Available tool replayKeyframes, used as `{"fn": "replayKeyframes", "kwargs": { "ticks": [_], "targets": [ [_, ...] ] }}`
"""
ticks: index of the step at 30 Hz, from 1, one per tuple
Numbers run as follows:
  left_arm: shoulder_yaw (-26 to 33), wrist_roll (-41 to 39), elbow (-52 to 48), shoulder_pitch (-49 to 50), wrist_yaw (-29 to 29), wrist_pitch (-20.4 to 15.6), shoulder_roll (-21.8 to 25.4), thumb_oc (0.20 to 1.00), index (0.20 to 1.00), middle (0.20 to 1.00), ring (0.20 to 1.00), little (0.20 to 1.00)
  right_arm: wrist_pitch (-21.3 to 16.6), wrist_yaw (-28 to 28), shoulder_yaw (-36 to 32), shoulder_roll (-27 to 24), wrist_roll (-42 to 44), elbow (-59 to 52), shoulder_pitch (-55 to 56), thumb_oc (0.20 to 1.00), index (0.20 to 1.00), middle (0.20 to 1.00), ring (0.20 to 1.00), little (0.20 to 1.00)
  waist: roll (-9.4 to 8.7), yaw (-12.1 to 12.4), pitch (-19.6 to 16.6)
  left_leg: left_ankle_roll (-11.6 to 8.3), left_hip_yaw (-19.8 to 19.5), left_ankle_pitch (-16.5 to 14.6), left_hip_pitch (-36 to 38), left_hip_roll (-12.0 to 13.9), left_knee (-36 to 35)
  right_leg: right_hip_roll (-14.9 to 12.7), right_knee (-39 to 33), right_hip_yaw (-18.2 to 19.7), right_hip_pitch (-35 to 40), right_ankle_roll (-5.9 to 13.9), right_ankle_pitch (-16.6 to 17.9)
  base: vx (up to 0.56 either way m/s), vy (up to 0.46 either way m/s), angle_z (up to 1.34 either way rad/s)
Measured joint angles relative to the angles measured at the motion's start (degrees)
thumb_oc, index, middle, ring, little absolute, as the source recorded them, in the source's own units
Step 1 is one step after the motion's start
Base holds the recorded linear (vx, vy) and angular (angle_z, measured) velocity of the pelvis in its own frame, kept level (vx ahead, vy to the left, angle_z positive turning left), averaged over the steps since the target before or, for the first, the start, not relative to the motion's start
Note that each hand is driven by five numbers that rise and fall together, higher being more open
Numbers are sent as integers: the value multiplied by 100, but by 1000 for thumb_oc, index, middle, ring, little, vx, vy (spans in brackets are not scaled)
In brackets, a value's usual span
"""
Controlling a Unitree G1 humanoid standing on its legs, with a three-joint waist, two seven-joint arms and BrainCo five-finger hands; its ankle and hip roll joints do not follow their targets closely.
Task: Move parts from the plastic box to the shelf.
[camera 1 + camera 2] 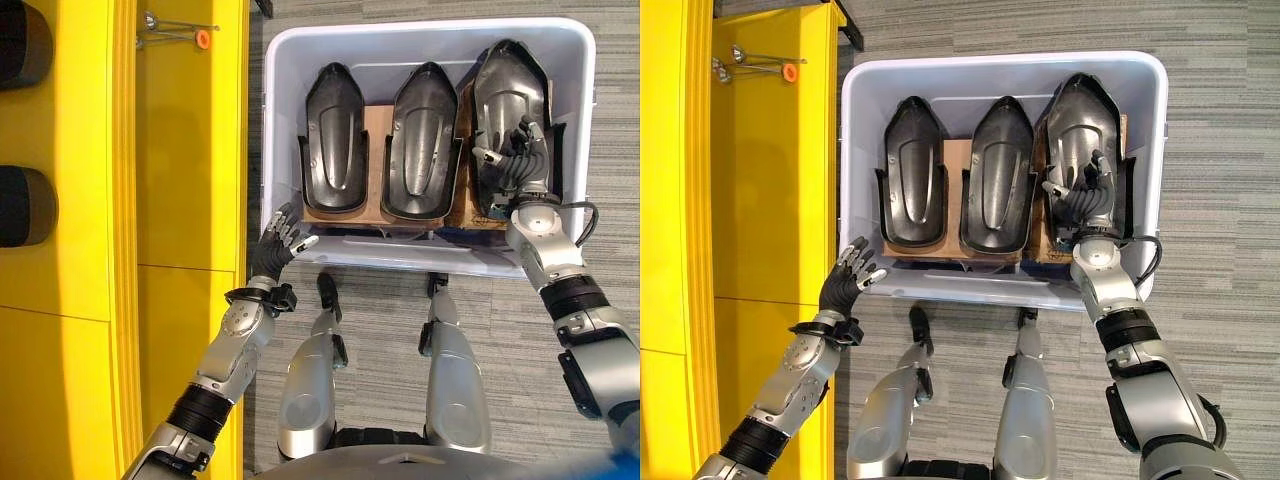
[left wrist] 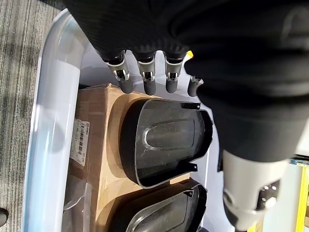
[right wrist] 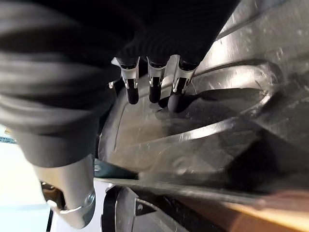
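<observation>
We see grey striped carpet floor [image 1: 610,120] at right and far, brown cardboard box under the black parts, two metal rods with an orange cap [image 1: 202,39] at far left

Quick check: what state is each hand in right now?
Left hand: open, holding nothing, at the plastic box's near rim.
Right hand: open, fingers resting on the rightmost black part.

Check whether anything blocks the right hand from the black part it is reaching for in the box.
Nothing visible does. The right hand is already over the rightmost black part in the white plastic box, its fingers on the part's surface.
</observation>
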Motion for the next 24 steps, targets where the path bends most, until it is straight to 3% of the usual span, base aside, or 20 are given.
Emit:
{"fn": "replayKeyframes", "kwargs": {
  "ticks": [12, 24],
  "targets": [
    [-219, -124, 1, -54, 7, -57, -4, 1000, 1000, 1000, 1000, 1000, -152, 37, 305, 92, -174, 190, -184, 1000, 1000, 1000, 1000, 1000, 1, -78, 1, 40, -15, 45, -66, -65, 14, -58, 61, 2, -86, 16, 20, -2, 0, 1],
    [-217, -118, 4, -155, 133, -67, -21, 1000, 1000, 1000, 1000, 1000, -99, 319, 705, 569, -296, -307, 49, 1000, 1000, 1000, 1000, 1000, 1, -83, 1, 22, -143, 103, -107, -52, 60, -56, 142, -46, -86, 7, 24, 0, -4, 2]
  ]
}}
